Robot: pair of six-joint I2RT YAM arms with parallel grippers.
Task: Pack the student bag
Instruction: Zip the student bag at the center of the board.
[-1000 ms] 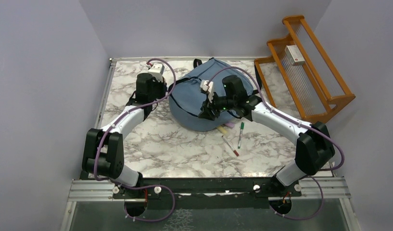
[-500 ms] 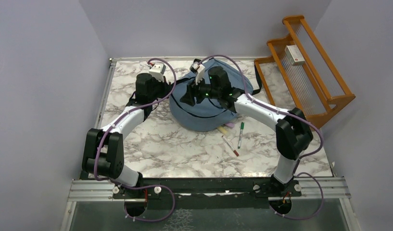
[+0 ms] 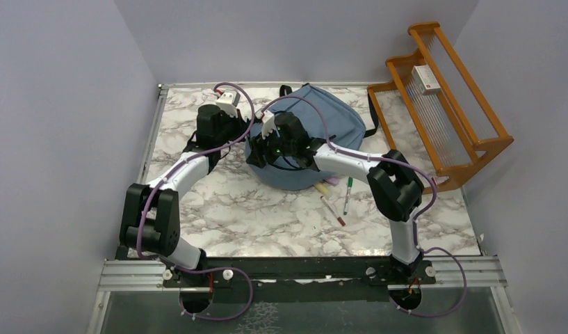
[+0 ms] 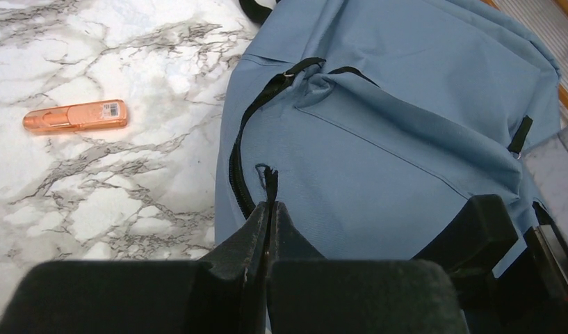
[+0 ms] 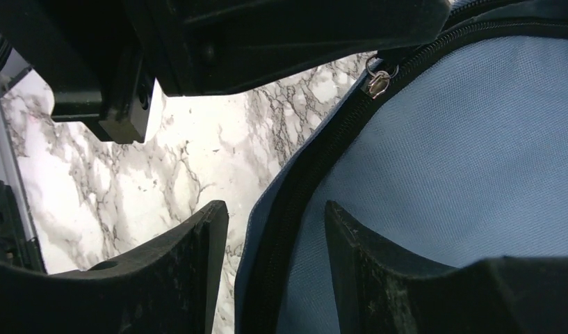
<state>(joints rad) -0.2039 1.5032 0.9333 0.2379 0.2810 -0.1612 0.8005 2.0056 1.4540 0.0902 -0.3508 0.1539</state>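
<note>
Swinging across the large soft slate-blue fabric backpack (image 3: 336, 111) from its near right side to its left flank, the right gripper (image 3: 265, 147) had spread its jaws along the way. It ended just beside the left gripper (image 3: 240, 136). I judged that this put both arms on the same stretch of zip, ready to open the bag, so packing proper had not begun.

In the right wrist view the jaws stood apart with the dark zip track (image 5: 302, 181) running between them; nothing was gripped. A small metal zip pull (image 5: 377, 81) lay farther along the track, ahead of the fingertips.

The left gripper was pressed together, pinching a thin black strap end at the backpack's left edge. The backpack lay flat at the far middle of the white marble-patterned table (image 3: 225, 209). An orange translucent tube (image 4: 76, 116) lay well apart to its left.
</note>
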